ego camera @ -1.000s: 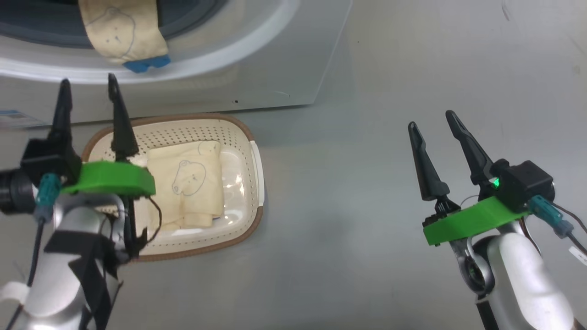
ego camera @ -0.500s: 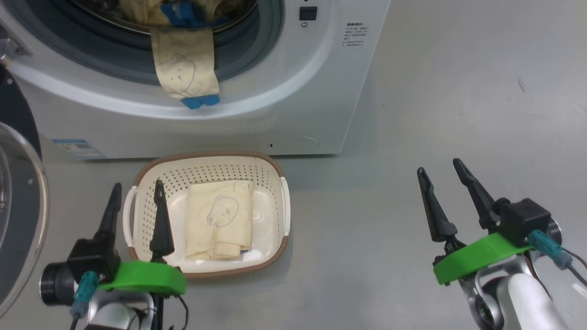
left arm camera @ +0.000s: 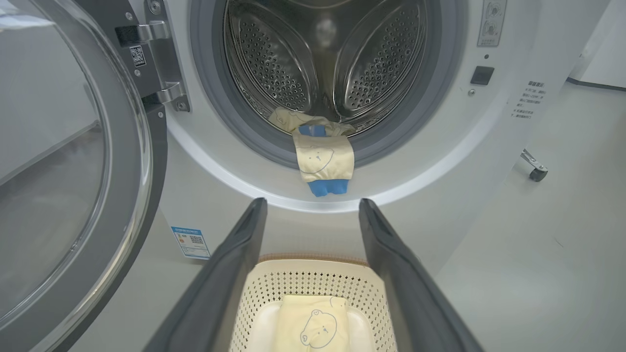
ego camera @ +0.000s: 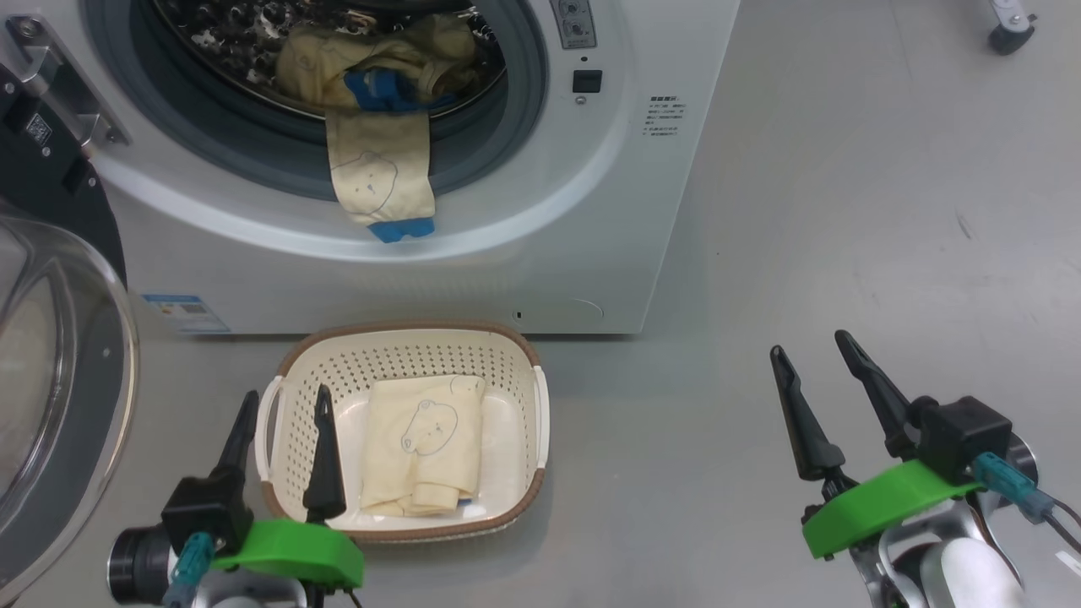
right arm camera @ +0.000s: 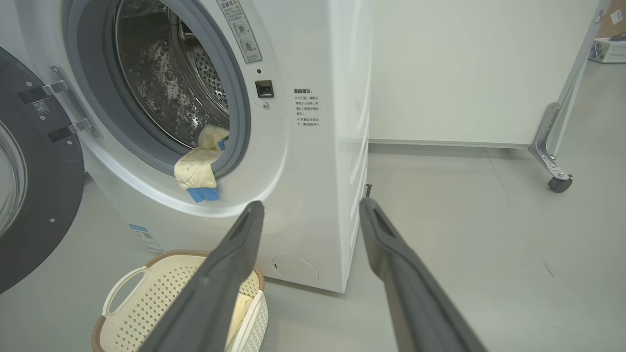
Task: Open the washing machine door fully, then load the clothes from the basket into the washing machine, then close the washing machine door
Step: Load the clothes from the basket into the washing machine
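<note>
Both grippers stand spread wide and empty. The left gripper (ego camera: 285,393) is at the lower left, its fingers over the left wall and handle of the basket (ego camera: 405,329). The right gripper (ego camera: 809,343) is over bare floor, well to the right.

Since a second ago the head camera has tipped up, so the whole picture has slid down. The washer (ego camera: 591,253) was cut off at its lower ring and now shows drum (left arm camera: 303,63), gasket (ego camera: 253,160) and hinge (ego camera: 59,80). Against the basket, the left gripper has drawn back toward the robot; the right has moved a little.

The hanging garment (ego camera: 380,181) lies as before, draped out over the gasket with its blue end on the white ring. The folded garment (ego camera: 426,443) rests in the basket, just in front of the washer.

The open door (ego camera: 84,203) is cut by the left edge. How many pieces are bunched in the drum cannot be told. The left fingers hide part of the basket's wall.
</note>
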### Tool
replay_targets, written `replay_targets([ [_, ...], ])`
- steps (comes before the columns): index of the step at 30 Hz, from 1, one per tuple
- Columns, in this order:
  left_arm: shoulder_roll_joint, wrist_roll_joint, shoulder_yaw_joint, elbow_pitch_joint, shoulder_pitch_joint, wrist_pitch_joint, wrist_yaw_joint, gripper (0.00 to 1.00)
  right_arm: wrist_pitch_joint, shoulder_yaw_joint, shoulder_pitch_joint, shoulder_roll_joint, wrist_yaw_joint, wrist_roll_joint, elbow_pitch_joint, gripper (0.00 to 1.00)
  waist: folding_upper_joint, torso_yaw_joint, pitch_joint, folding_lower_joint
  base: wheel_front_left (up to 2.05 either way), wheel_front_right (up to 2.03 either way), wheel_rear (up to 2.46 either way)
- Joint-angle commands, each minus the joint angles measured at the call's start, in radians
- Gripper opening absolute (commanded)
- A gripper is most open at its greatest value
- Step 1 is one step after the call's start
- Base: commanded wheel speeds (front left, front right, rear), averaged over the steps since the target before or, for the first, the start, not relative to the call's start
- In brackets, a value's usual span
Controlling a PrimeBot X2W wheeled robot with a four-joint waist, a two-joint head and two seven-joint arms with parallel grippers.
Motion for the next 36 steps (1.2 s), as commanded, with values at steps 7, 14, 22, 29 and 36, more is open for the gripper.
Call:
replay_targets([
  [7, 0.017, -0.010, 0.031, -0.015, -0.034, -0.002, 0.078, 1.00, 0.002, 0.019, -0.012, -0.008, -0.003, -0.013, -0.041, 1.00, -0.0001, 0.000, 0.000, 0.0001, 0.00, 0.00, 0.00],
  [14, 0.012, -0.016, 0.029, -0.015, -0.051, 0.014, 0.086, 1.00, -0.002, 0.022, -0.026, -0.008, -0.003, -0.014, -0.046, 1.00, -0.0001, 0.002, 0.028, 0.0001, 0.00, 0.00, 0.00],
  [22, 0.006, -0.026, 0.025, 0.021, -0.142, 0.033, 0.063, 1.00, -0.011, 0.040, -0.079, -0.008, -0.003, -0.016, -0.048, 1.00, -0.0001, -0.007, 0.112, 0.0001, 0.00, 0.00, 0.00],
  [29, 0.004, -0.032, 0.026, 0.103, -0.250, 0.051, 0.034, 1.00, -0.027, 0.069, -0.134, -0.008, -0.003, -0.013, -0.035, 1.00, -0.0001, -0.034, 0.190, 0.0001, 0.00, 0.00, 0.00],
  [36, 0.002, -0.040, 0.020, 0.264, -0.419, 0.076, -0.024, 1.00, -0.057, 0.102, -0.206, -0.008, -0.003, 0.003, -0.007, 1.00, -0.0001, -0.078, 0.280, 0.0001, 0.00, 0.00, 0.00],
])
